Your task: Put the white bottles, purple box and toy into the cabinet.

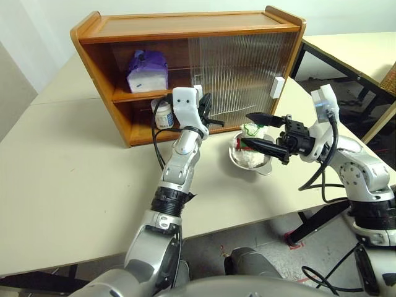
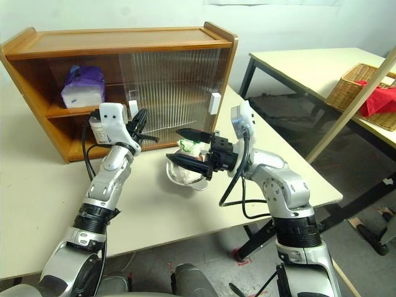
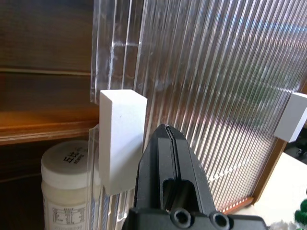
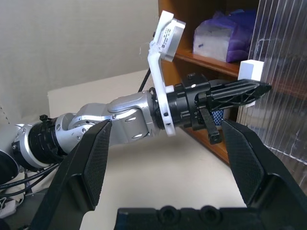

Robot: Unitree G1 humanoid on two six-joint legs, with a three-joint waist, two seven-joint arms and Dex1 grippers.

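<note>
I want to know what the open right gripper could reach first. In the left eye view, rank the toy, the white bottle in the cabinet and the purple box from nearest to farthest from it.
From the right gripper:
1. Toy, in the steel bowl, between its open fingers.
2. White bottle, lower shelf, beyond the left gripper.
3. Purple box, upper shelf, farthest.

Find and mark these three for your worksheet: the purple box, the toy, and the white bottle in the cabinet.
purple box [image 1: 147, 70]: left eye view, its lilac front.
toy [image 1: 253, 130]: left eye view, its green hat.
white bottle [image 3: 67, 184]: left wrist view, just under its lid.
</note>
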